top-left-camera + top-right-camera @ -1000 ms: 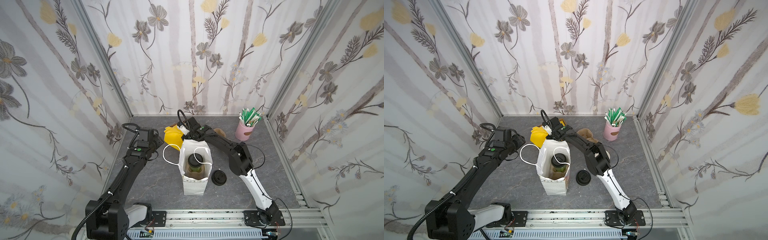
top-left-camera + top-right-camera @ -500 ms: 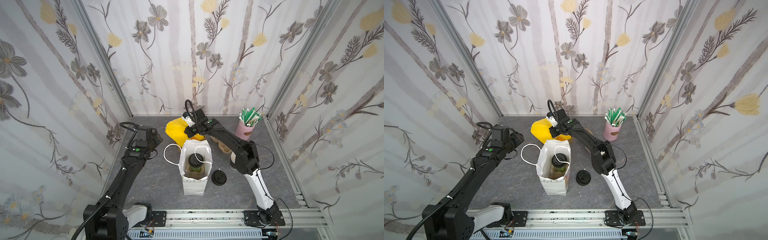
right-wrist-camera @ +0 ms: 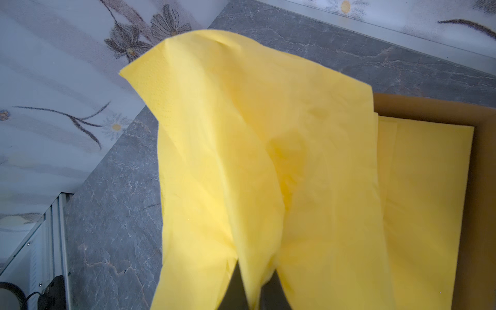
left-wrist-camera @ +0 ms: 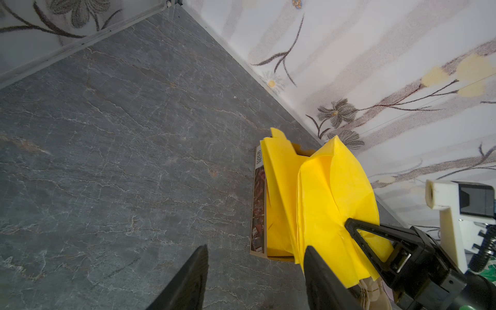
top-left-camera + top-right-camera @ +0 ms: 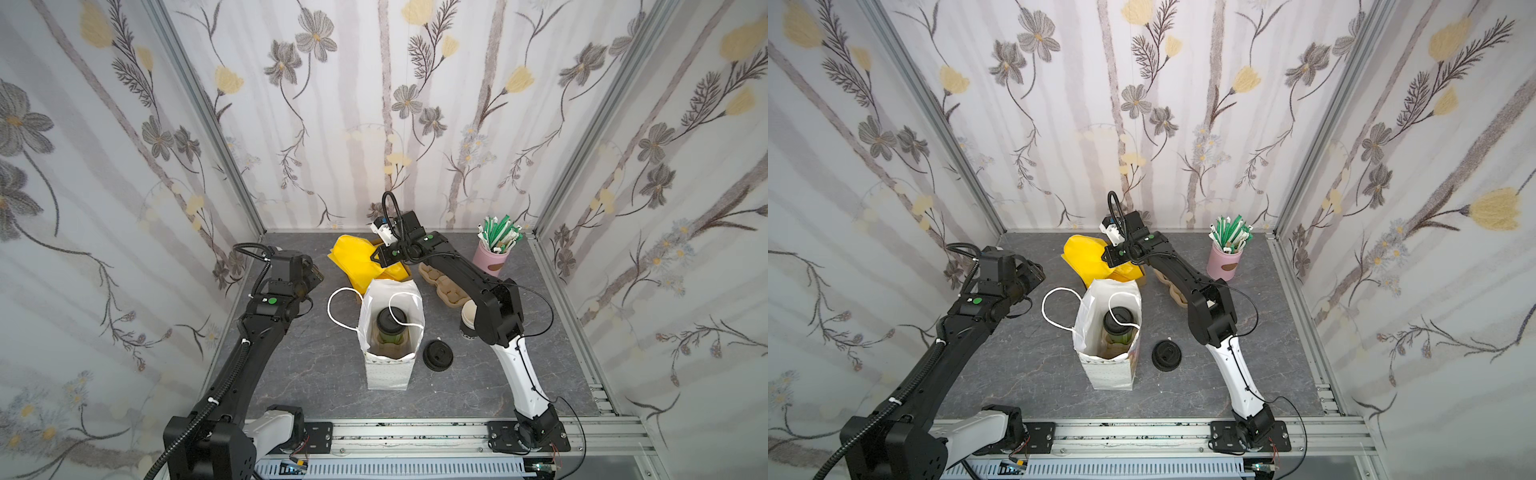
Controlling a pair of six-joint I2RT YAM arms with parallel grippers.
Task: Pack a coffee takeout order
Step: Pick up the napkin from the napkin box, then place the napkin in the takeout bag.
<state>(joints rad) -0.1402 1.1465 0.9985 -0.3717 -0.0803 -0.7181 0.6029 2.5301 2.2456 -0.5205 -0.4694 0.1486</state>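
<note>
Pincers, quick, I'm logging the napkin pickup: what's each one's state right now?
Left pincer: open, holding nothing.
Right pincer: closed on the yellow napkin.

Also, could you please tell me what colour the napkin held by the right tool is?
Bright yellow; the napkin shows best in the right wrist view.

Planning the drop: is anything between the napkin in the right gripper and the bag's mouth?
Nothing solid. The napkin hangs from the right gripper just behind the bag; only a white handle loop droops across the mouth, over the cup lid.
</note>
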